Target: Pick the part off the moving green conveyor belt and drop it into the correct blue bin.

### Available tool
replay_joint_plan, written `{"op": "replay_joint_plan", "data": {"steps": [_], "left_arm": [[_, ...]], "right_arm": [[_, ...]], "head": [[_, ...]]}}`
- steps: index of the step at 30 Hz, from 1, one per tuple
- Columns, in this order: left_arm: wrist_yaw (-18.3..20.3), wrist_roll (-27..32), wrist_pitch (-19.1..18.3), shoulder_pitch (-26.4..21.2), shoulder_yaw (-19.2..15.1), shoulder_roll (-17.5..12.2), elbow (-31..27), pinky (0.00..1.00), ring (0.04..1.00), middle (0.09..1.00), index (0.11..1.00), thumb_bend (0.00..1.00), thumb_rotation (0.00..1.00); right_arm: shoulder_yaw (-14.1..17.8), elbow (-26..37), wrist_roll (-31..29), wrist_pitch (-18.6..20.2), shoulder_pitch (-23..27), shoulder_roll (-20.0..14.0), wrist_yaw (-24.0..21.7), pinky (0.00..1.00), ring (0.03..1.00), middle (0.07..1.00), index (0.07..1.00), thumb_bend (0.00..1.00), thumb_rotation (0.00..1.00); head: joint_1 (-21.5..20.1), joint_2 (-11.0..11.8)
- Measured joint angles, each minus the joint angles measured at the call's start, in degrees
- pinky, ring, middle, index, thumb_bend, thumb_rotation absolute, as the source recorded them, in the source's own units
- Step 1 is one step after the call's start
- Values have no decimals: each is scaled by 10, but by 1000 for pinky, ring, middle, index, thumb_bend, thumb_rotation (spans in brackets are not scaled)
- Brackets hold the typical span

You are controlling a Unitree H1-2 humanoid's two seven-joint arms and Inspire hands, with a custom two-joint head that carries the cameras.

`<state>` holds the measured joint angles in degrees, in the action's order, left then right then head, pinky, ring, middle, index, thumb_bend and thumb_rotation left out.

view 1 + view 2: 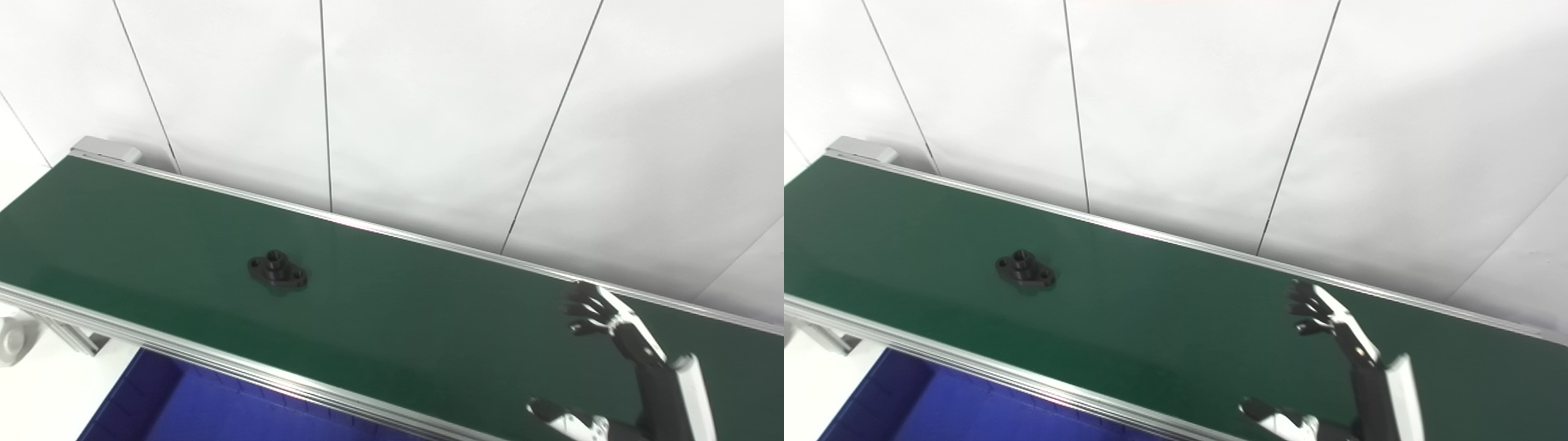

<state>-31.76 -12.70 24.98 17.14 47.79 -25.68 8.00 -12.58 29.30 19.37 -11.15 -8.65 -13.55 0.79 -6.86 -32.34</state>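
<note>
Your right hand (pixel 612 321) waits over the right part of the green conveyor belt (pixel 398 306) with fingers spread and holding nothing, while the black part (pixel 277 270) lies well apart to the left, near the middle of the belt's width. If you close too early or too late, the moving part can slip past the fingers or be knocked off the near edge, missing the blue bin (pixel 202 404). The left hand is not in view.

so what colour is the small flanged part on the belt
Black flanged part, clearest in the left eye view.

black part (pixel 1025 272), green belt (pixel 1164 312), open right hand (pixel 1335 327)
</note>
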Motion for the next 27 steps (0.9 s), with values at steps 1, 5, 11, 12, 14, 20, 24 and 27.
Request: {"op": "replay_joint_plan", "data": {"steps": [1, 5, 11, 12, 14, 20, 24, 27], "left_arm": [[0, 0, 0, 0, -2, -3, -3, 695, 769, 811, 753, 797, 312], [2, 4, 0, 2, -10, -10, -13, 718, 785, 824, 760, 798, 316], [18, 27, 0, 4, -25, -27, -15, 747, 805, 839, 775, 792, 296], [23, 31, 0, 4, -27, -30, -15, 747, 808, 845, 783, 794, 301], [32, 38, 0, 4, -30, -33, -16, 749, 815, 854, 792, 791, 289], [60, 52, 0, 7, -50, -32, -18, 737, 806, 855, 794, 803, 291], [83, 68, 0, 11, -67, -30, -25, 775, 827, 859, 797, 799, 272], [93, 68, 0, 13, -76, -25, -25, 779, 829, 860, 798, 799, 272]], "right_arm": [[0, 3, 2, 9, 4, 4, -7, 605, 711, 783, 814, 751, 427], [0, 9, 15, 37, 14, 22, -34, 627, 719, 776, 809, 716, 380], [-10, 2, 62, 72, 42, 51, -66, 639, 737, 796, 829, 661, 405], [-11, -4, 69, 77, 48, 55, -69, 639, 730, 794, 831, 670, 395], [-12, -26, 78, 86, 60, 62, -76, 638, 723, 787, 832, 679, 380], [-19, -73, 99, 91, 89, 68, -93, 645, 740, 808, 853, 689, 419], [-23, -77, 133, 132, 119, 63, -125, 667, 767, 822, 871, 704, 435], [-24, -83, 141, 155, 137, 58, -144, 679, 777, 825, 874, 710, 429]], "head": [[-12, -6], [-55, -23], [-117, -27], [-127, -29], [-134, -32], [-141, -36], [-142, -37], [-140, -37]]}}
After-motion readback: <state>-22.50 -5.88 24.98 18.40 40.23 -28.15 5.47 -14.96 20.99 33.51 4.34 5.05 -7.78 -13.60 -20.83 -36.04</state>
